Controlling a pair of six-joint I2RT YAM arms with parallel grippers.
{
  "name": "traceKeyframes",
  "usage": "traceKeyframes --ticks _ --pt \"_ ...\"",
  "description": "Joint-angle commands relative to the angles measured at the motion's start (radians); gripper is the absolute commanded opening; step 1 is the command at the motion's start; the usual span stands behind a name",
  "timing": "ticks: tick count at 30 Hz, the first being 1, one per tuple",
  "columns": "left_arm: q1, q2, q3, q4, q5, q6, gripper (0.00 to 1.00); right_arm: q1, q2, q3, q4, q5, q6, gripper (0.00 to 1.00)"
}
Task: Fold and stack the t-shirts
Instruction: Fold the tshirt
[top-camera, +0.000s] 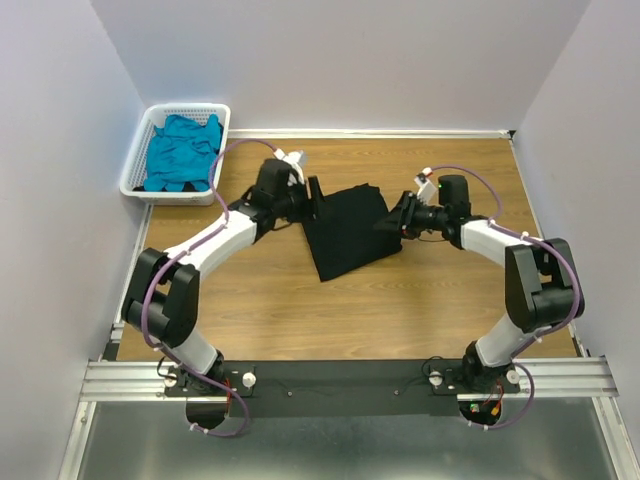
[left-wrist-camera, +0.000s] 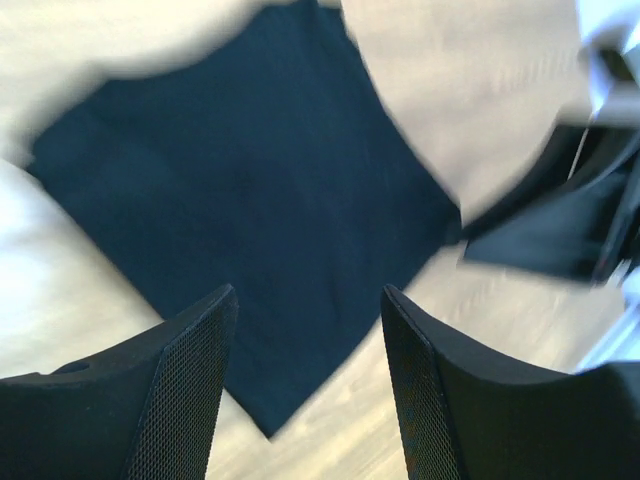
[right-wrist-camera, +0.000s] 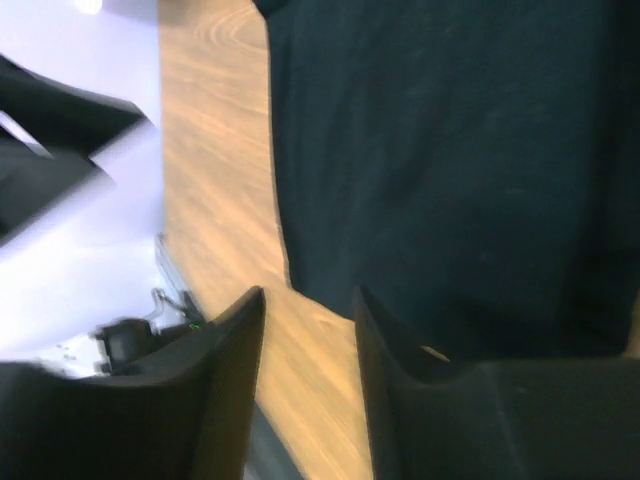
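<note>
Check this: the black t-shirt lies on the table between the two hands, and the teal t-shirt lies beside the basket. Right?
No. The top external view shows the teal t-shirt inside the white basket, not beside it. The black t-shirt does lie on the table between the left hand and right hand.

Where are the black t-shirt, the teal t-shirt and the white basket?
black t-shirt (top-camera: 348, 232): top external view, middle of the cloth.
teal t-shirt (top-camera: 180, 150): top external view, middle of the bunched cloth.
white basket (top-camera: 190, 107): top external view, far rim.
</note>
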Motion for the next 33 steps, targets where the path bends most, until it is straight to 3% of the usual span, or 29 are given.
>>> traceKeyframes --ticks 1,3,8,18,23,33 --pt "-0.065 0.026 -0.107 0.033 -0.010 -0.012 0.68 -0.058 -0.072 -0.036 -0.015 -0.023 -0.094 0.60" --pt "-0.070 0.053 -0.113 0.035 -0.001 -0.012 0.69 -0.092 -0.075 -0.044 -0.025 0.009 -0.114 0.79" --pt "-0.068 0.156 -0.108 0.032 0.013 -0.005 0.68 -0.121 -0.049 -0.030 -0.031 -0.013 -0.141 0.99" --pt "0.010 0.221 -0.112 -0.070 -0.128 0.058 0.65 -0.123 0.081 -0.012 -0.045 -0.047 -0.180 1.00" --pt "0.016 0.233 0.012 -0.146 -0.187 0.092 0.66 -0.115 0.054 -0.031 -0.042 -0.078 -0.158 1.00" --pt "-0.066 0.224 0.243 -0.165 -0.142 0.069 0.66 -0.100 0.092 -0.039 0.054 -0.087 -0.066 1.00"
